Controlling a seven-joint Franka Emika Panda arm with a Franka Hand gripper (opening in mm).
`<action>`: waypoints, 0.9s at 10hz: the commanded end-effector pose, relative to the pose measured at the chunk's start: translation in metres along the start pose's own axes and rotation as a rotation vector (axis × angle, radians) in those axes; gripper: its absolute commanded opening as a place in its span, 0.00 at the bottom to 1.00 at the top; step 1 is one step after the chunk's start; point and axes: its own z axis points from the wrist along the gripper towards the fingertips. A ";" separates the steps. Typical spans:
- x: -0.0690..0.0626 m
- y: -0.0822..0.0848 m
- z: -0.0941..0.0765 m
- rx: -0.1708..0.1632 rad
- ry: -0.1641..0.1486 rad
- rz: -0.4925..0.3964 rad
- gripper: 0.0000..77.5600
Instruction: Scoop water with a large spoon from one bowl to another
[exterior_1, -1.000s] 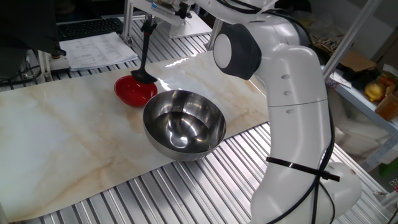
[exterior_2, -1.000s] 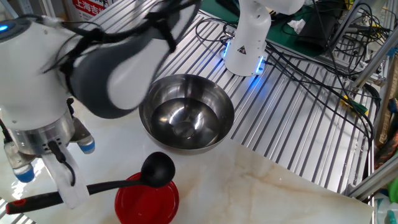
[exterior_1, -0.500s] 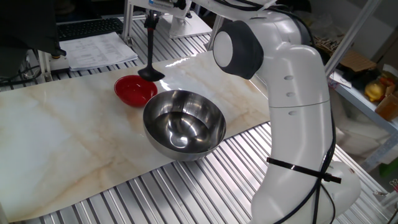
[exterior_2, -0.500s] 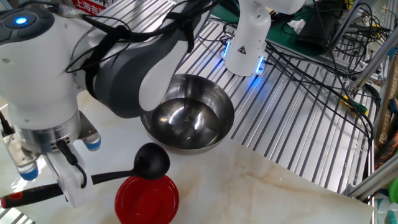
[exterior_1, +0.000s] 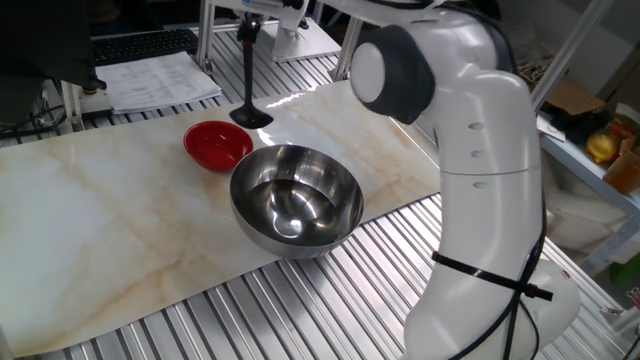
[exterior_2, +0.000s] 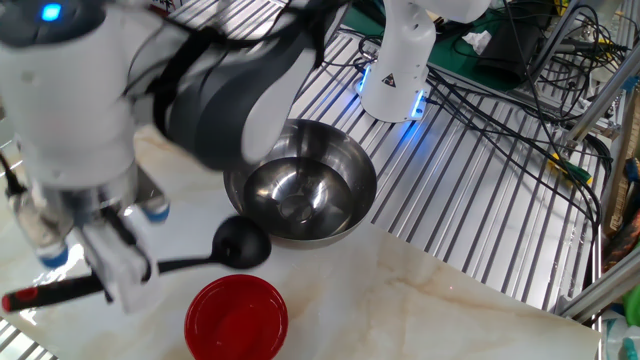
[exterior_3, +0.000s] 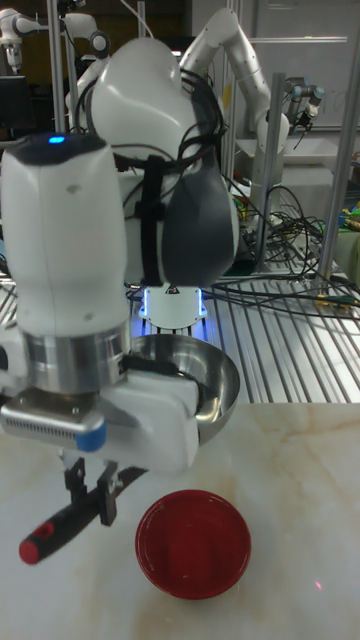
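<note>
Gripping the ladle by its handle, the fingers hold its scoop beside the red bowl, probably clear of the steel bowl.

No text, label or number is legible in any view.

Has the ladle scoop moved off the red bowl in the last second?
Yes. The ladle scoop has left the red bowl and sits nearer the steel bowl.
</note>
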 end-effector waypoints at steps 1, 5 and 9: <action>0.020 -0.011 -0.024 0.038 -0.017 -0.023 0.02; 0.039 -0.019 -0.021 0.035 -0.014 -0.033 0.02; 0.050 -0.023 -0.021 0.034 -0.017 -0.035 0.02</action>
